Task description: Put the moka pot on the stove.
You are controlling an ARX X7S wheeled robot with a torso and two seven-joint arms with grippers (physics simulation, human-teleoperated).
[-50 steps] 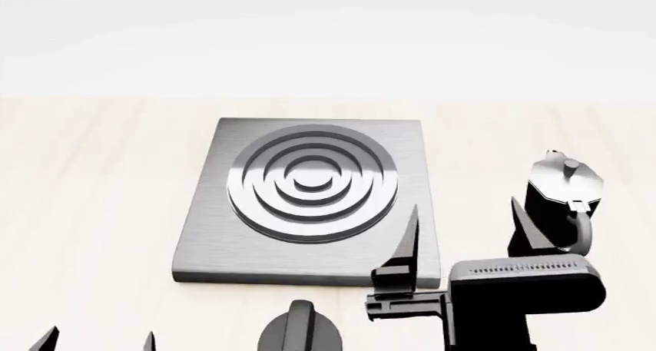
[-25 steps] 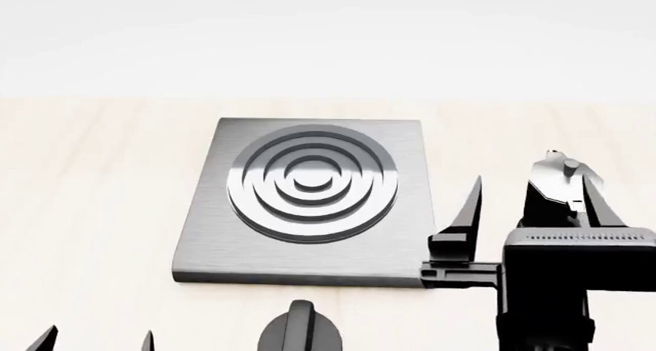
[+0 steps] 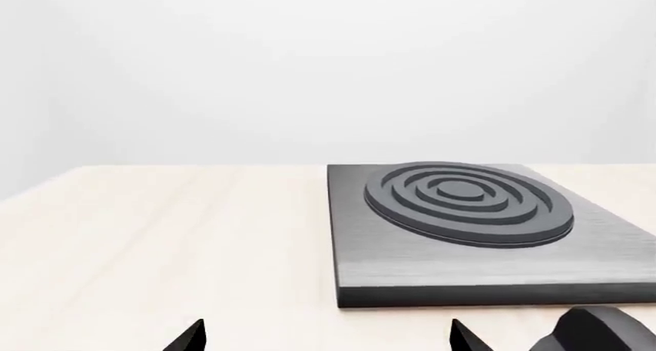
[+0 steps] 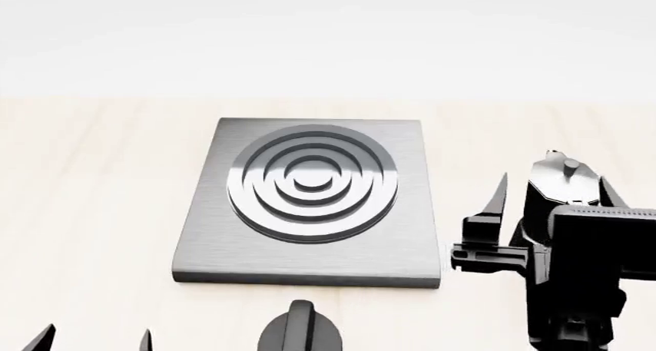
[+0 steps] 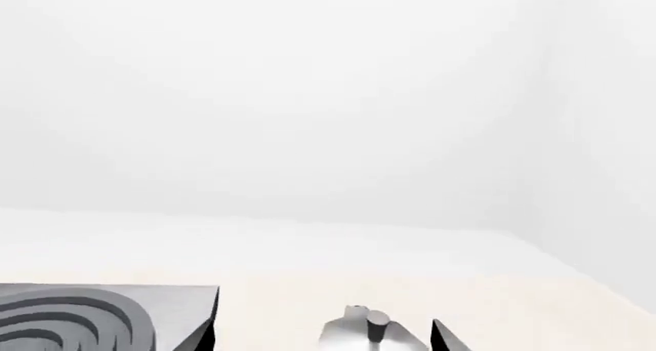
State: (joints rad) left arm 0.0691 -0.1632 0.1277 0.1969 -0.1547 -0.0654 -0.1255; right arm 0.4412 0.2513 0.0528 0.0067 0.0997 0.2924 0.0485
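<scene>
The moka pot point(image 4: 560, 176), black with a silvery lid, stands upright on the table to the right of the stove point(image 4: 307, 197). My right gripper point(image 4: 554, 186) is open, with its fingers still short of the pot and not closed on it; its body hides the pot's lower half. In the right wrist view the pot's lid and knob point(image 5: 366, 332) show beyond the fingertips of the right gripper point(image 5: 324, 339), with the stove's corner point(image 5: 92, 312) beside them. My left gripper point(image 4: 95, 340) is open and empty at the near left, also seen in the left wrist view point(image 3: 328, 343).
A black round dial knob point(image 4: 299, 332) sits just in front of the stove's near edge; it also shows in the left wrist view point(image 3: 600, 333) beside the stove point(image 3: 472, 213). The light wooden table point(image 4: 92, 182) extends left of and behind the stove.
My right gripper has moved right and away from me, from the stove's near right corner to just short of the moka pot. The left gripper, pot and stove have not moved.
</scene>
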